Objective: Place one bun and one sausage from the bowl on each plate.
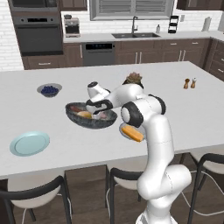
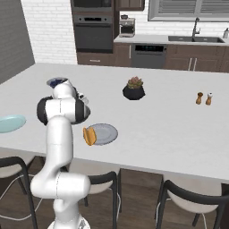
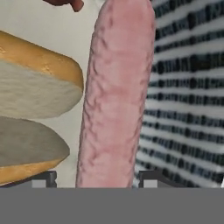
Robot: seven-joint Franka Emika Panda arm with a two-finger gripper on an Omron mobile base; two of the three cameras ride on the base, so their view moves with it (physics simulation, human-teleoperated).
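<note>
Closest to the camera on the hand, the gripper (image 3: 97,178) was down inside the bowl (image 1: 92,121), and its two dark fingertips (image 3: 43,178) stood apart on either side of the pale pink sausage (image 3: 116,94). Whether they pressed on the sausage could not be told. The sausage ran straight away from the fingers, lying along the speckled inner wall of the bowl. Just beside it on the other side lay the split yellow-tan bun (image 3: 35,109), cut face showing. Past the far end of the pink sausage a tip of the darker red-brown sausage (image 3: 65,3) showed.

From the left base view, the bowl sat on the white counter (image 1: 175,113), with the arm's hand reaching down into it. Beside the bowl, toward the front edge and partly behind the arm's elbow, lay the grey plate (image 2: 105,133), with the orange bun (image 2: 89,136) resting on its edge. The light blue-green plate (image 1: 29,143) lay well apart to the left, near the front edge, bare.

Farther back stood a small blue bowl of dark berries (image 1: 49,90) and a potted plant (image 2: 134,88). Salt and pepper shakers (image 2: 204,98) stood well off to the right.
</note>
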